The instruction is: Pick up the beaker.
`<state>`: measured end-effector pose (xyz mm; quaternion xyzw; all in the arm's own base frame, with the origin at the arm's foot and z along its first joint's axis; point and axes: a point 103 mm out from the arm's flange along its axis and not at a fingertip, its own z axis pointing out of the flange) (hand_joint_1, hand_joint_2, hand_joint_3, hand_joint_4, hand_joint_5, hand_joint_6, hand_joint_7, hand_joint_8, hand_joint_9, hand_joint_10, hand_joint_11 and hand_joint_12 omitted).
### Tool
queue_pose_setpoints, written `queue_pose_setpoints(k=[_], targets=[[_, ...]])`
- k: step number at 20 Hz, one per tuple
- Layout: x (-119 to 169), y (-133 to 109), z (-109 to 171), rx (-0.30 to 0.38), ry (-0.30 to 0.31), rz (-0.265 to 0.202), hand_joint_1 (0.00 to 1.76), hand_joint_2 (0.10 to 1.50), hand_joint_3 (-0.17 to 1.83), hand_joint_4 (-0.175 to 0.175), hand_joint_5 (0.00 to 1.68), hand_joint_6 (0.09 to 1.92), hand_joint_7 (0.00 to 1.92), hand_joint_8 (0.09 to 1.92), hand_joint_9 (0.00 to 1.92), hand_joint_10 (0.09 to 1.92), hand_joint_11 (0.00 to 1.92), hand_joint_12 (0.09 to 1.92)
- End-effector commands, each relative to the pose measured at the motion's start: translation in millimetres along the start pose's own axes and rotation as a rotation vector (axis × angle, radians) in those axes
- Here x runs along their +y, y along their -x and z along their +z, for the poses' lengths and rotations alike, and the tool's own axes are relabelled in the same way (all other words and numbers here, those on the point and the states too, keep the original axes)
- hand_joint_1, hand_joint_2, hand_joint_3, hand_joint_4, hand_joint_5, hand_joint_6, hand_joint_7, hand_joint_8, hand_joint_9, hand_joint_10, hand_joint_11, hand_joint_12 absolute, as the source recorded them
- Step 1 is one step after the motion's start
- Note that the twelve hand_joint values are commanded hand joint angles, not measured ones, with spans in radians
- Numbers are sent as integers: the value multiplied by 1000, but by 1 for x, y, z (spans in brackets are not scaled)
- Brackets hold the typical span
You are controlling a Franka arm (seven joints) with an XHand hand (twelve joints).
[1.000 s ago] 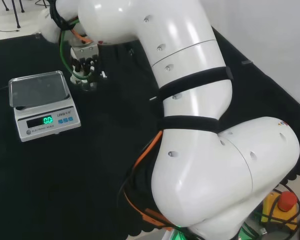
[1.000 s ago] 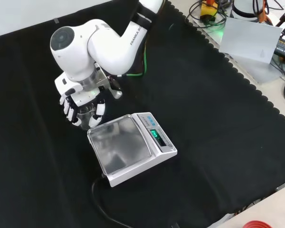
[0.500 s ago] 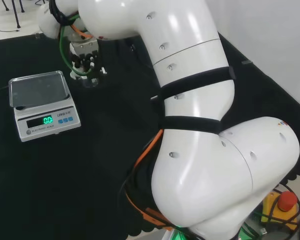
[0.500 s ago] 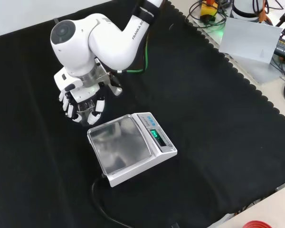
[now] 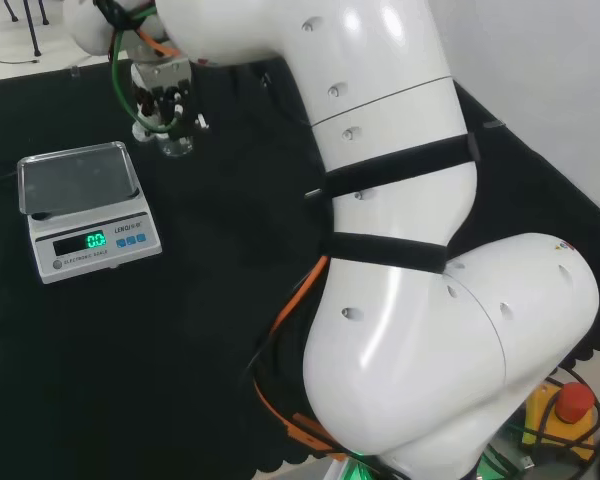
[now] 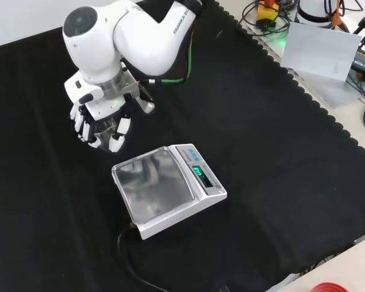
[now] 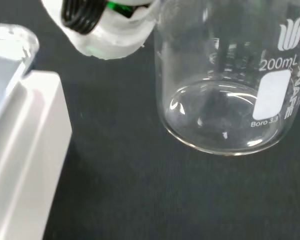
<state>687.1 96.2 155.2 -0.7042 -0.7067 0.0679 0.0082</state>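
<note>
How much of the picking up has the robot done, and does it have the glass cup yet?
Done: the hand has its fingers curled round the clear beaker, beside the scale. In hand: the lift. In the wrist view the beaker's base seems to hang just above the black cloth, though that is hard to judge. Left: raising it well clear.
</note>
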Motion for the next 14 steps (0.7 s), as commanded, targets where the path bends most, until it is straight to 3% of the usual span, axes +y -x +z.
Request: queue_pose_setpoints(k=[1, 8, 14], targets=[[-10, -3, -31, -11, 32, -17, 1086, 984, 63, 175, 1173, 687, 954, 718, 1077, 531, 852, 1194], [-24, -15, -76, 2, 83, -46, 1089, 986, 49, 175, 1185, 665, 968, 710, 1092, 527, 874, 1181], [-46, -55, -92, -10, 101, -98, 1089, 986, 46, 175, 1188, 661, 974, 710, 1101, 528, 879, 1180]])
